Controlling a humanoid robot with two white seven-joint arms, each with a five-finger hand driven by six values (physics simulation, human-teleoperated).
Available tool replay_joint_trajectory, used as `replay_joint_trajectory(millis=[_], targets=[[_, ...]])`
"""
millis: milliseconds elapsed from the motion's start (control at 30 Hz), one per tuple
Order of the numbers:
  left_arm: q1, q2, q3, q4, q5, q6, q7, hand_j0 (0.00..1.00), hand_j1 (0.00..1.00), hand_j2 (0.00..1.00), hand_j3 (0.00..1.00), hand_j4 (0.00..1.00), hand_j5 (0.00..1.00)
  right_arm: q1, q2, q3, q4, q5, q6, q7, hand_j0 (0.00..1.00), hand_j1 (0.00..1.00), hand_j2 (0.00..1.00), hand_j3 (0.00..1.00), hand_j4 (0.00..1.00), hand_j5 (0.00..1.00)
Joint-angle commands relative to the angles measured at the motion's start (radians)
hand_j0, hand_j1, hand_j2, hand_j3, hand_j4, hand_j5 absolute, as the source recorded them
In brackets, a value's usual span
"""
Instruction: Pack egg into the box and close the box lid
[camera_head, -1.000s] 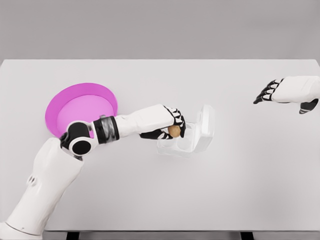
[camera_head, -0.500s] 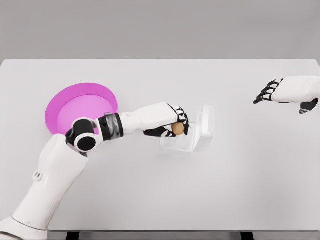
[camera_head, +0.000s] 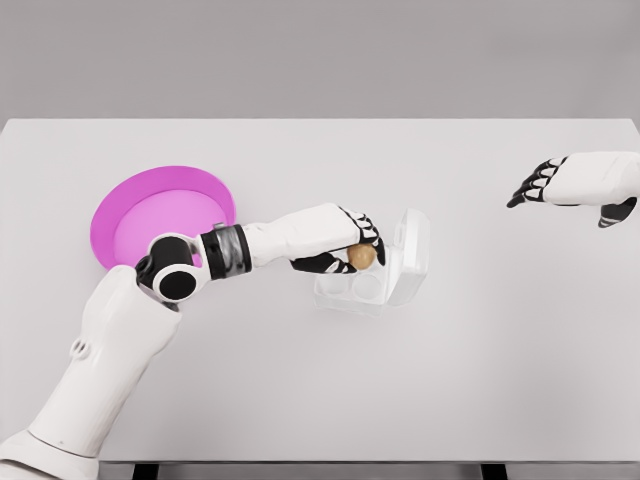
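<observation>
A brown egg (camera_head: 361, 257) sits in the curled fingers of my left hand (camera_head: 352, 250), held just over the clear plastic box (camera_head: 352, 289) near the table's middle. The box's lid (camera_head: 411, 252) stands raised on the right side, open. My left arm reaches in from the lower left across the table. Far off at the right edge, my right hand (camera_head: 540, 184) hovers above the table with its fingers relaxed and nothing in them.
A magenta plate (camera_head: 150, 215) lies on the white table (camera_head: 320, 380) left of the box, partly behind my left forearm. The table's front edge runs along the bottom of the view.
My left hand has carried the egg slightly right and up, farther over the box toward its lid. The right hand has stayed where it was.
</observation>
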Motion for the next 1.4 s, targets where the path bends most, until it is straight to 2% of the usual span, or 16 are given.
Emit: replay_joint_trajectory(millis=[0,367,833,1100,1200,1300,1367], targets=[[0.0,0.0,0.003,0.001,0.008,0.003,0.001,0.61,0.61,0.61,0.61,0.61,0.61,0.002,-0.001,-0.001,0.001,-0.002,0.002,-0.001,1.0,1.0,1.0,1.0,1.0,1.0],[0.0,0.002,0.008,0.001,0.008,0.003,0.001,0.68,0.68,0.68,0.68,0.68,0.68,0.002,-0.002,-0.001,0.001,-0.002,0.002,-0.001,1.0,1.0,1.0,1.0,1.0,1.0],[0.0,0.003,0.006,-0.001,0.009,0.003,0.001,0.69,0.69,0.69,0.69,0.69,0.69,0.002,-0.001,-0.001,-0.001,-0.002,0.002,-0.001,1.0,1.0,1.0,1.0,1.0,1.0],[-0.002,0.013,0.016,-0.019,0.017,0.003,0.001,0.78,0.78,0.78,0.78,0.78,0.78,0.002,-0.001,-0.001,-0.027,-0.001,0.002,0.004,1.0,1.0,1.0,1.0,1.0,1.0],[-0.002,0.019,0.02,-0.059,0.018,0.003,0.001,0.82,0.82,0.82,0.82,0.82,0.82,0.002,-0.001,0.001,-0.035,-0.001,0.002,0.006,1.0,1.0,1.0,1.0,1.0,1.0],[0.002,0.02,0.061,-0.062,0.018,0.003,0.001,0.9,0.9,0.9,0.9,0.9,0.9,0.006,-0.001,0.001,-0.047,0.001,0.002,0.009,1.0,1.0,1.0,1.0,1.0,1.0],[0.006,0.053,0.085,-0.091,0.046,0.003,0.001,0.95,0.95,0.95,0.95,0.95,0.95,0.008,-0.001,0.001,-0.045,0.002,0.002,0.009,1.0,1.0,1.0,1.0,1.0,1.0]])
